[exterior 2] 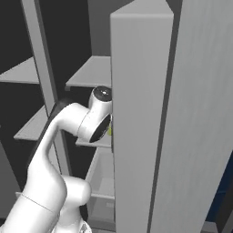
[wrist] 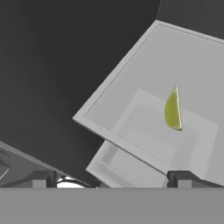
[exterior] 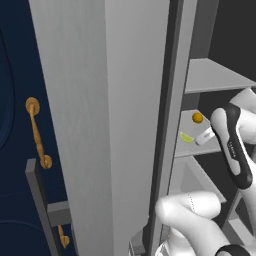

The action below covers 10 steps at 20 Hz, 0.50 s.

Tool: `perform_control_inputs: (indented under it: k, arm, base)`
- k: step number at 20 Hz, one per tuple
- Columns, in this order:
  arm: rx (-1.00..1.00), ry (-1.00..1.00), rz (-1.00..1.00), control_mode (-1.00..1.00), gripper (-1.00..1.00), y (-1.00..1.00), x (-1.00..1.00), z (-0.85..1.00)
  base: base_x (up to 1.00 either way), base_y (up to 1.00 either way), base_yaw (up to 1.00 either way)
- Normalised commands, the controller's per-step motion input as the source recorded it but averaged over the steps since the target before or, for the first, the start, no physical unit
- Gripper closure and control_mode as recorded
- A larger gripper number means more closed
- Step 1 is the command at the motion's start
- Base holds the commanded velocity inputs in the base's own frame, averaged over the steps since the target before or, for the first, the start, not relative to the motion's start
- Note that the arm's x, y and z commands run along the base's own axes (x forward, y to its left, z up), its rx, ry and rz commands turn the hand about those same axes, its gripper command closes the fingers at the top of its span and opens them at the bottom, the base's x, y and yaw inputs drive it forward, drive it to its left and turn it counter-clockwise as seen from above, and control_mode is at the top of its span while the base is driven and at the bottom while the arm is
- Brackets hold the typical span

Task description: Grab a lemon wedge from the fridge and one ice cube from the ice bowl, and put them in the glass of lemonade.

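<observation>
The fridge (exterior: 100,100) stands open, and my arm reaches in over a middle grey shelf (exterior: 200,147). The lemon wedge (exterior: 186,137), a small yellow-green crescent, lies on that shelf. In the hand view the lemon wedge (wrist: 173,110) is ahead and to the right, well clear of my fingertips. My gripper (wrist: 111,180) is open, with nothing between its dark tips. In the left base view my white hand (exterior: 205,136) hovers just right of the wedge. In the right base view the fridge door (exterior 2: 150,113) hides the hand. The ice bowl and the glass of lemonade are out of view.
A small round orange fruit (exterior: 197,117) sits on the same shelf behind the wedge. More grey shelves (exterior: 210,75) lie above, and a drawer (exterior 2: 102,182) below. Navy cabinets with gold handles (exterior: 36,132) stand left of the fridge door.
</observation>
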Motion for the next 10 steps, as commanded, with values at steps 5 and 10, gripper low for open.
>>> perform_control_inputs:
  k: [5, 10]
  arm:
    - [0.0, 0.0, 0.05, -1.0, -1.0, -0.11, 0.59, -0.25]
    - [0.0, 0.0, 0.0, -1.0, -1.0, -0.1, 0.58, -0.09]
  base:
    - [0.0, 0.0, 0.0]
    - [0.0, 0.0, 0.0]
